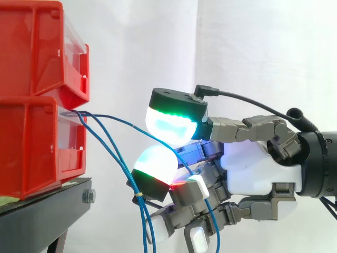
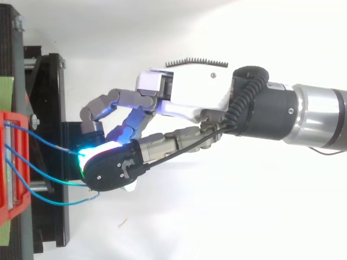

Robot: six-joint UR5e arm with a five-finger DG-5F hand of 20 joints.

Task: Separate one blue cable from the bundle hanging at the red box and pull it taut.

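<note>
Cables in blue spill from the front of the lower red box, which sits under a second red box on a black stand before a white curtain. Most of the strands sag down and to the right to a small yellow tie and hang on below it. One blue cable leaves the others near the box and runs off higher, straight toward the hand. The hand is curled up close to the box, and from where I stand its two big glowing pads look closed on that one strand, pinching it between them. From above, the same strand reaches the lit pad while two more pass just below the hand. So the picking-out looks done: one strand is apart from the bundle and gripped. The pulling is what's left, I'd say, because the strand bows a little between box and pads, and the hand sits near the box rather than drawn back.
</note>
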